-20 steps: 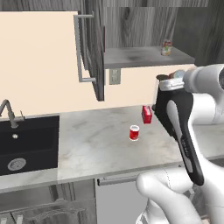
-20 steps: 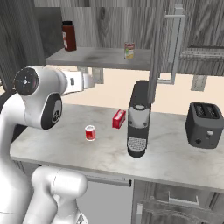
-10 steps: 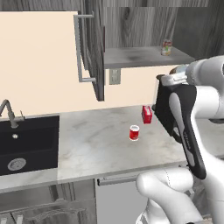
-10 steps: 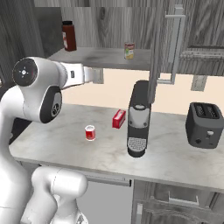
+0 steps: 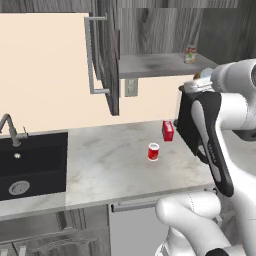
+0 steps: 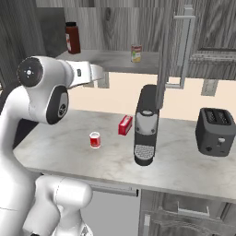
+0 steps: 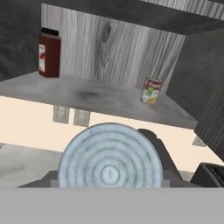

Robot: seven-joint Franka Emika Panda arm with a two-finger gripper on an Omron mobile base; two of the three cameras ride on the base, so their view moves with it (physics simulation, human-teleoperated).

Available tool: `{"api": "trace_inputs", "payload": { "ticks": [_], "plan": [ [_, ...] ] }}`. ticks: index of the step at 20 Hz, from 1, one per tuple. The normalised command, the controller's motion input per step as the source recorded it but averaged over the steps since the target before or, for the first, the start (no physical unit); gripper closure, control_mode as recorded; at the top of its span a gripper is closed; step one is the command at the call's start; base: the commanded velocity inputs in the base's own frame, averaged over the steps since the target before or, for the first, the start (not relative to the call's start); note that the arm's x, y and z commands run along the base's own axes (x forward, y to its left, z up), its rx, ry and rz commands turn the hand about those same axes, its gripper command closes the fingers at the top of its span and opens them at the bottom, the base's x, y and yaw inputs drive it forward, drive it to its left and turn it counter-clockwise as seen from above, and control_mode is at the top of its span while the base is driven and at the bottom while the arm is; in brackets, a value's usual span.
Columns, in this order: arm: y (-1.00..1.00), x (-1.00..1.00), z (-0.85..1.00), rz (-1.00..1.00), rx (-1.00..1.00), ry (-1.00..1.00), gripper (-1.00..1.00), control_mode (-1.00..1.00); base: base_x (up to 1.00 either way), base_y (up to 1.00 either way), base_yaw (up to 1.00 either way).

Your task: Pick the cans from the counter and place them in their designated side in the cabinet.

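Note:
In the hand view, the round ribbed silvery end of a can [image 7: 109, 162] sits right in front of the camera, held in my gripper [image 6: 100, 73], which is shut on it. The gripper hovers just below and in front of the cabinet's grey shelf [image 7: 87, 94]. A can with a red and yellow label [image 7: 151, 90] [image 6: 136, 53] [image 5: 190, 54] stands upright on the right part of that shelf. A red can with a white band [image 5: 153, 151] [image 6: 95, 139] stands on the marbled counter [image 5: 110, 165]. My fingertips are hidden behind the held can.
A dark red jar [image 6: 71, 38] [image 7: 49, 51] stands at the shelf's left end. The open cabinet door with its bar handle [image 5: 92, 55] juts out. A small red box [image 5: 168, 131], a black coffee machine [image 6: 146, 124] and a toaster [image 6: 216, 131] stand on the counter; a black sink [image 5: 30, 162] lies left.
The hand with the can has risen and moved forward towards the cabinet shelf. The cans on the counter and the shelf have not moved.

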Motion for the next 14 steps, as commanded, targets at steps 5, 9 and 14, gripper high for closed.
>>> {"api": "trace_inputs", "payload": {
  "ticks": [5,9,14],
  "plan": [
    [-0.08,0.24,0.08,0.0,0.0,0.0,1.0,-1.0,0.0,0.0,0.0],
    [-0.07,0.29,0.06,0.0,0.0,0.0,1.0,-1.0,0.0,0.0,0.0],
    [-0.06,0.32,0.05,0.0,0.0,0.0,1.0,-1.0,0.0,0.0,0.0]
  ]
}}
